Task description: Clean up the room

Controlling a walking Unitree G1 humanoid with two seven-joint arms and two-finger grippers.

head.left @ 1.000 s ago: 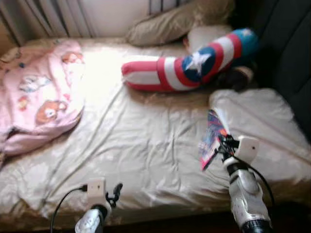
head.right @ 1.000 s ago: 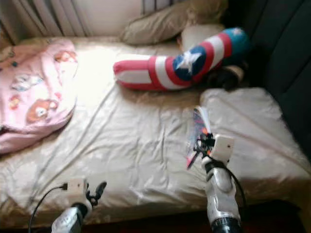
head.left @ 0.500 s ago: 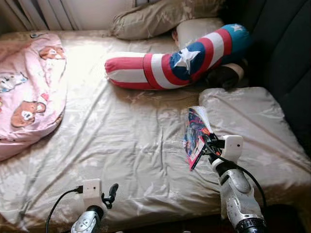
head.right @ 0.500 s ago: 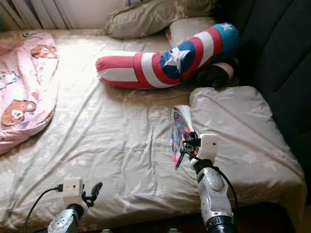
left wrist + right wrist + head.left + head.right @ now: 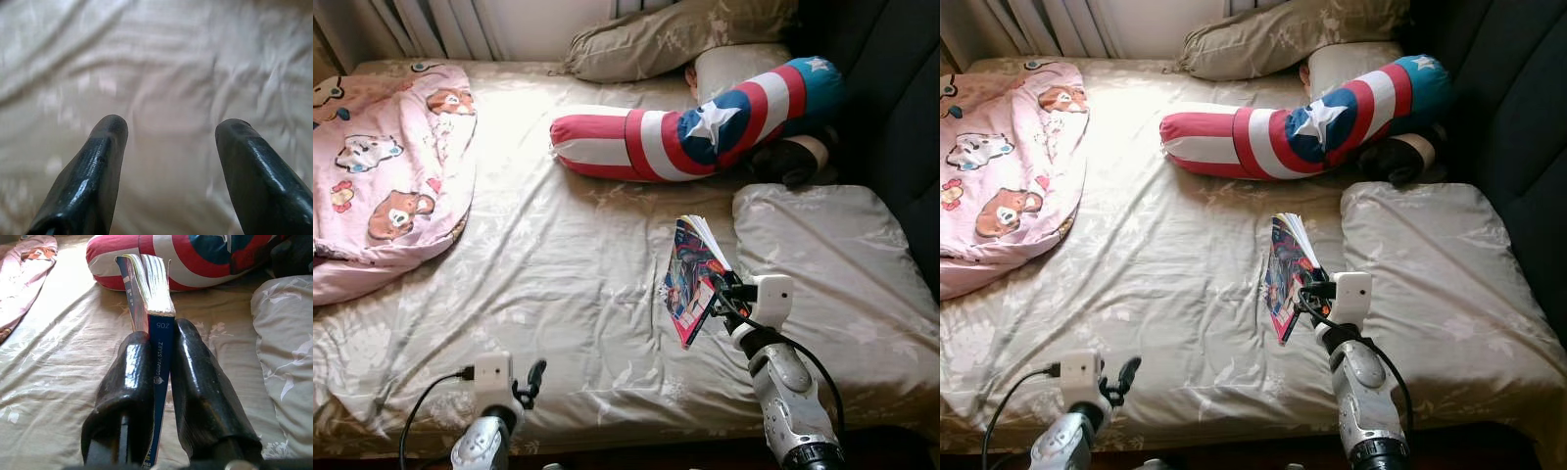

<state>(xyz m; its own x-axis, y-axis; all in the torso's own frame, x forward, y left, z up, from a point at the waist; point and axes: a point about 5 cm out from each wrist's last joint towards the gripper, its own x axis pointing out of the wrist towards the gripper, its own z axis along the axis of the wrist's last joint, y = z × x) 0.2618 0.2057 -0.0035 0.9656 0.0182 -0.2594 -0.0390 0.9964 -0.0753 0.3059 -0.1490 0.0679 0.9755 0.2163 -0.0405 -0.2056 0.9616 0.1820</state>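
A colourful book (image 5: 690, 276) with a blue spine (image 5: 159, 352) is held up over the beige bed sheet (image 5: 578, 264), its pages fanning at the top. My right gripper (image 5: 715, 294) is shut on it, the two black fingers (image 5: 195, 382) pinching the spine. At the bed's near edge my left gripper (image 5: 532, 377) is open over bare sheet, its fingers (image 5: 100, 166) spread wide with nothing between them.
A red, white and blue star-patterned bolster (image 5: 695, 127) lies across the head of the bed. Beige pillows (image 5: 675, 34) sit behind it and another (image 5: 822, 255) lies at the right. A pink cartoon blanket (image 5: 382, 166) covers the left side. A dark padded backrest stands at right.
The camera has shifted and sharpened, so the whole scene slid. The book stays pinched in my right gripper, and the left gripper stays open low at the bed's edge.
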